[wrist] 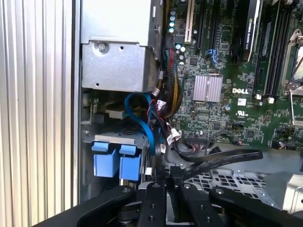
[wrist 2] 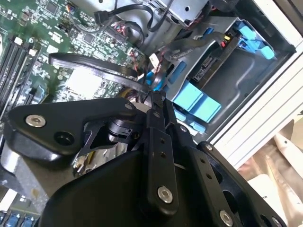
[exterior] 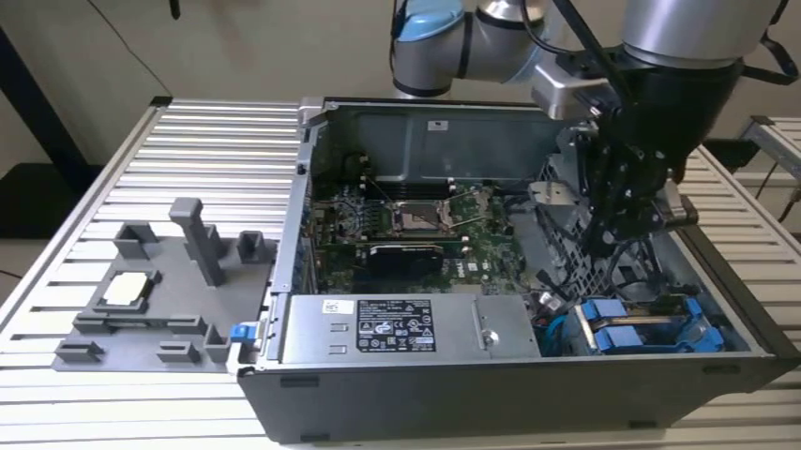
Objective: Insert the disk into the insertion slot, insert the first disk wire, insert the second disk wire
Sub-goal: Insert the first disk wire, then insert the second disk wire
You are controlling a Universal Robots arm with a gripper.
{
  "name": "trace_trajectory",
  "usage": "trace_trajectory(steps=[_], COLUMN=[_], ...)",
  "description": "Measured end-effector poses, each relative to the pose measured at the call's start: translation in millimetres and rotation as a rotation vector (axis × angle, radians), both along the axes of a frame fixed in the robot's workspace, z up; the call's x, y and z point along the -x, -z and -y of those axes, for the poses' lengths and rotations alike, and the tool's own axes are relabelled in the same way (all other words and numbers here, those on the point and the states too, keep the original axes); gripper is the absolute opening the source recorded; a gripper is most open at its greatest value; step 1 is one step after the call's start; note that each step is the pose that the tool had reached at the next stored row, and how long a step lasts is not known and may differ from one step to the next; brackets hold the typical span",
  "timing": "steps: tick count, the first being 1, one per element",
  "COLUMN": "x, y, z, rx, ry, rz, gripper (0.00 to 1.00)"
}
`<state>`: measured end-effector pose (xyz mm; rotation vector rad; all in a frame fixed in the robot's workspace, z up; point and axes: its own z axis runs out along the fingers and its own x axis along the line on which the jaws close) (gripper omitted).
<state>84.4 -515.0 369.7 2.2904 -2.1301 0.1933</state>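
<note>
Slot step looks done, tbh: the silver-grey disk in its bright blue plastic carrier (exterior: 620, 336) is seen seated in the drive bay of the open dark grey computer case (exterior: 501, 384), at the corner on the exterior view's right. The black claw (wrist: 165, 177) is held just beside that bay. It seems clamped on the end of a flat black cable (wrist: 227, 161), probably so the plug can be aimed at the disk.

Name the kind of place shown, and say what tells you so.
Probably a robotics lab bench for computer assembly: an open desktop computer case lies on a slatted aluminium table, and a robot arm reaches into it.
</note>
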Motion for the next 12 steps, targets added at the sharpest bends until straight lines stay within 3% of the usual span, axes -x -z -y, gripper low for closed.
trace_trajectory(steps=[7, 12], x=[-6.2, -14.4], y=[0.0, 0.0], z=[17.4, 25.3], rx=[0.0001, 0.0001], ry=[0.000, 0.000], rz=[-0.0115, -0.0160], gripper=[0.16, 0.16])
